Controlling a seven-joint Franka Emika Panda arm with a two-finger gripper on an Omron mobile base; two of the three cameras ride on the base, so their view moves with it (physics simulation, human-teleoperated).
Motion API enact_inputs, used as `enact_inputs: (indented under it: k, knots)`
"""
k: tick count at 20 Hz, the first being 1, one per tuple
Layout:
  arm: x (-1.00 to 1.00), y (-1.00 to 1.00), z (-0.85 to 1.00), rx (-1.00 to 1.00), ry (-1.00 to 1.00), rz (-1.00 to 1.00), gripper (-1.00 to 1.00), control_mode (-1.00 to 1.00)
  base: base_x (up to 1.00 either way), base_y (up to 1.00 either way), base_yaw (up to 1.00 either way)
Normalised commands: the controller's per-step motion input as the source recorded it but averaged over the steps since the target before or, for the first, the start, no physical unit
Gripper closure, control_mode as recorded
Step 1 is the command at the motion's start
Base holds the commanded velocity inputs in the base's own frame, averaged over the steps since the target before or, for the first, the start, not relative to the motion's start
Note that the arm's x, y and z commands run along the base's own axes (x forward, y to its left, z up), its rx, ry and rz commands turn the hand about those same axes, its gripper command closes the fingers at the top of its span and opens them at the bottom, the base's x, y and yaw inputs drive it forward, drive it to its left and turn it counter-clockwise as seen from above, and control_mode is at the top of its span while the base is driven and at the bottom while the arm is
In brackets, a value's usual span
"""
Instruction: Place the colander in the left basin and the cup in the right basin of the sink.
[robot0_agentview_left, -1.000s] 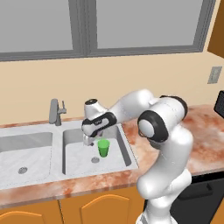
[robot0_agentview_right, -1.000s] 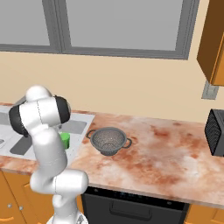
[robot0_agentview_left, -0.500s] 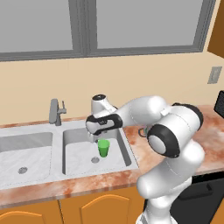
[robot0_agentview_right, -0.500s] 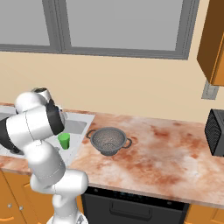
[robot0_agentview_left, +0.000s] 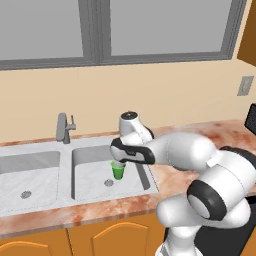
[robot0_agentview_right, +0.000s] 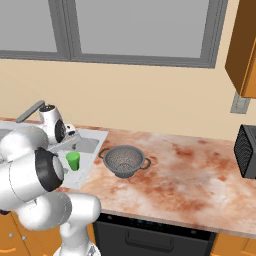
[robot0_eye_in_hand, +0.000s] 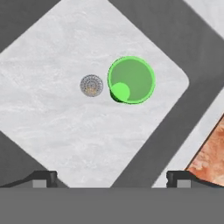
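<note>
Below the spread, empty jaws, the cup (robot0_eye_in_hand: 131, 79) stands upright in the right basin (robot0_eye_in_hand: 57, 127) beside its drain (robot0_eye_in_hand: 91, 85); the colander (robot0_agentview_right: 124, 160) sits on the tabletop (robot0_agentview_right: 190, 180).

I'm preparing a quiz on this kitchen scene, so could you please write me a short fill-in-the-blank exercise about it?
1. The green cup stands upright in the ____ basin of the sink.
2. The colander rests on the ____, outside the sink.
3. The hand hangs above the cup with its fingers ____.
4. Beside the cup lies the round ____.

Missing words: right; counter; open; drain
</note>
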Motion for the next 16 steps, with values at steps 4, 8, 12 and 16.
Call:
enact_inputs:
  k: [4, 8, 12, 16]
  knots:
    - [-0.22, -0.84, 0.03, 0.0, 0.02, -0.13, -1.0, -1.0, 0.0, 0.0, 0.0]
    - [-0.04, -0.84, 0.09, -0.01, 0.01, -0.09, -1.0, -1.0, 0.0, 0.0, 0.0]
    - [0.06, -0.78, 0.14, -0.01, 0.0, -0.01, -1.0, -1.0, 0.0, 0.0, 0.0]
    - [0.24, -0.61, 0.03, 0.0, 0.0, 0.0, -1.0, -1.0, 0.0, 0.0, 0.0]
